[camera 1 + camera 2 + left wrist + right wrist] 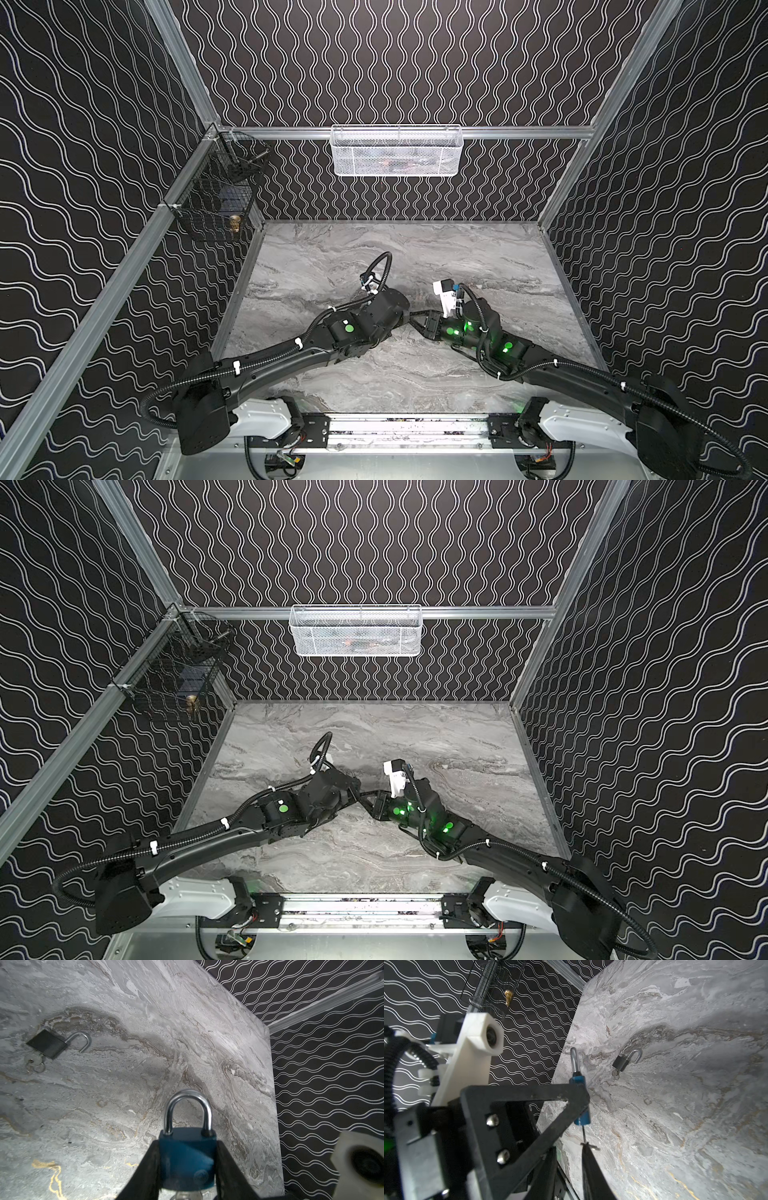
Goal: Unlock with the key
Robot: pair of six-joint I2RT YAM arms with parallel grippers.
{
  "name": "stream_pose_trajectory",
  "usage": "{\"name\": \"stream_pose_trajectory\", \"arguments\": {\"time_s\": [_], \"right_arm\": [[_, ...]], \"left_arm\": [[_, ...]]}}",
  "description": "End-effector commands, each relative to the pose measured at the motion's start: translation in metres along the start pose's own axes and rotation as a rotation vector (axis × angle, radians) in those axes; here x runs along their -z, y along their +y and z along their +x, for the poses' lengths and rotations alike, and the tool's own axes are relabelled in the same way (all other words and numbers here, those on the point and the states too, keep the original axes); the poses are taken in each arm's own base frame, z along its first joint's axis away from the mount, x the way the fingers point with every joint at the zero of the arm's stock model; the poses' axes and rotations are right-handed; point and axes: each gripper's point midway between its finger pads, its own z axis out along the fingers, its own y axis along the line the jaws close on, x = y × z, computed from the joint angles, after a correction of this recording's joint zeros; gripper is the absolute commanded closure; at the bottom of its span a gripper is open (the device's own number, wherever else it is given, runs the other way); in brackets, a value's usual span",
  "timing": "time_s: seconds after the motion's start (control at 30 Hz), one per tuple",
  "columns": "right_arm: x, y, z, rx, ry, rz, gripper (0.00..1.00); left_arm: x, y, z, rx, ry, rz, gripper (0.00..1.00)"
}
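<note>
Left wrist view: our left gripper clamps the blue padlock steady for turning. Our right gripper sits at the inserted key; we cannot tell its grip.

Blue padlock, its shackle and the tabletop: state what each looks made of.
Blue padlock body: likely metal under a smooth blue coating or plastic cover; even colour, soft sheen. Shackle: polished steel by the look, bright mirror-like highlights. Tabletop: grey veined marble pattern, matte; real stone or printed laminate cannot be told.
</note>
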Motion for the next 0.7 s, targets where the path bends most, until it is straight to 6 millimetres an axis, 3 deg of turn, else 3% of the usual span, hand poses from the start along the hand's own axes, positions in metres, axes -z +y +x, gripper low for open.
{"name": "stream_pose_trajectory", "arguments": {"time_s": [0.0,0.47,0.67], "right_arm": [[-0.003,0.007,-0.011,-0.029,-0.05,-0.024,0.79],[-0.015,0.001,-0.01,0.001,-0.051,-0.023,0.84],[-0.02,0.001,-0.01,0.004,-0.045,-0.022,0.93]], "left_arm": [[0.003,-0.007,-0.01,0.039,-0.041,0.026,1.0],[0.007,-0.013,-0.012,0.069,-0.04,0.065,1.0],[0.008,-0.017,-0.009,0.079,-0.021,0.081,1.0]]}}
